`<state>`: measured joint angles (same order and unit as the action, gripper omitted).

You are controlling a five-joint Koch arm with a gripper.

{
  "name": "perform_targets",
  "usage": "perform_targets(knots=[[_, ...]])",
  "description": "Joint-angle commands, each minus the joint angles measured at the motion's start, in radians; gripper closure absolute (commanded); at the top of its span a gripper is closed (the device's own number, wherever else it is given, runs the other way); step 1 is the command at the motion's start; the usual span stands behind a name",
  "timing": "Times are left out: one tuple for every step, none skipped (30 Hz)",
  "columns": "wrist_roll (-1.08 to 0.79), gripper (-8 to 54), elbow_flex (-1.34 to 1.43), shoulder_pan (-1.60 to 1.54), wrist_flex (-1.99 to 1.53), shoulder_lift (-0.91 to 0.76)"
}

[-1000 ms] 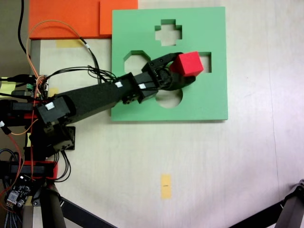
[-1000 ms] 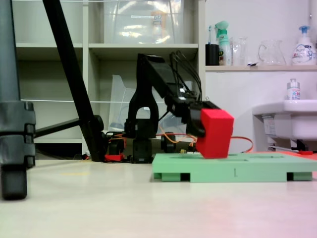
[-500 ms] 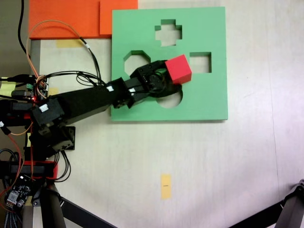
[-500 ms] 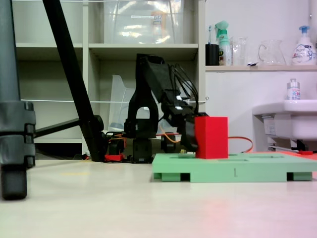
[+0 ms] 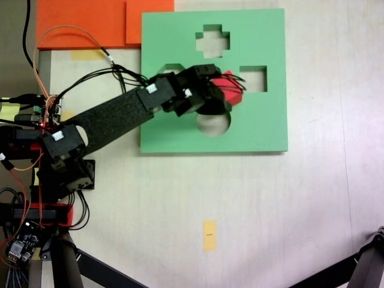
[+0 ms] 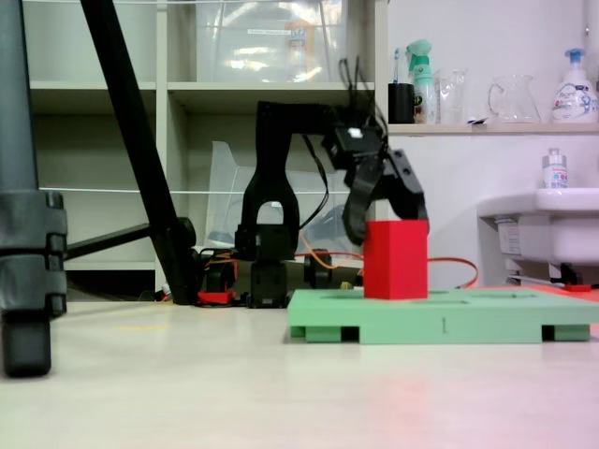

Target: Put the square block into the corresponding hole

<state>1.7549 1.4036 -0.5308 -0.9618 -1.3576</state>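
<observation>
One red foam cube (image 6: pixel 395 260) stands upright on top of the green foam board (image 5: pixel 264 123), outside every cutout; the low fixed view shows its full height above the board's surface. In the fixed view from above, the cube (image 5: pixel 231 93) is mostly covered by the gripper head, and what shows of it lies just at nine o'clock from the square cutout (image 5: pixel 254 78), on solid foam between that cutout, the octagonal cutout (image 5: pixel 171 67) and the round cutout (image 5: pixel 214 122).

The gripper (image 6: pixel 386 213) hangs over the cube. In the low view the two jaws are spread, one down each side of the cube's upper edge, and I see no clamping, so the jaws read as open and the block as released or not yet grasped. The task is therefore unfinished: the step in hand looks like a re-grip. The next move calls for closing on the cube, lifting it and carrying it toward three o'clock in the view from above, with its sides squared to the cutout's edges.

From above come the cutout layout, the cross-shaped cutout (image 5: pixel 212 41) at twelve o'clock and the orange foam sheets (image 5: pixel 84 21). From the side come cube height and jaw spread.
</observation>
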Motion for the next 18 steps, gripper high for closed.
perform_targets(knots=[[-0.029, 7.0, -0.095, -0.011, -0.118, 0.017], [-0.032, 6.1, -0.133, -0.011, -0.140, 0.038], [-0.040, 5.5, -0.199, -0.012, -0.193, 0.078], [-0.041, 5.4, -0.262, -0.012, -0.247, 0.114], [-0.041, 5.4, -0.325, -0.012, -0.305, 0.149], [-0.040, 5.4, -0.387, -0.012, -0.362, 0.184], [-0.037, 5.4, -0.430, -0.012, -0.402, 0.215], [-0.031, 5.4, -0.434, -0.011, -0.405, 0.224], [-0.029, 5.5, -0.434, -0.011, -0.403, 0.230], [-0.020, 6.2, -0.437, -0.011, -0.405, 0.241], [-0.015, 6.8, -0.437, -0.011, -0.405, 0.247], [-0.006, 7.9, -0.437, -0.009, -0.405, 0.249], [0.009, 8.9, -0.437, -0.009, -0.407, 0.249], [0.034, 10.2, -0.437, -0.009, -0.419, 0.250], [0.048, 10.9, -0.437, -0.009, -0.433, 0.250], [0.066, 11.5, -0.437, -0.011, -0.442, 0.252], [0.089, 12.0, -0.437, -0.011, -0.449, 0.256], [0.106, 13.0, -0.437, -0.011, -0.456, 0.261]])
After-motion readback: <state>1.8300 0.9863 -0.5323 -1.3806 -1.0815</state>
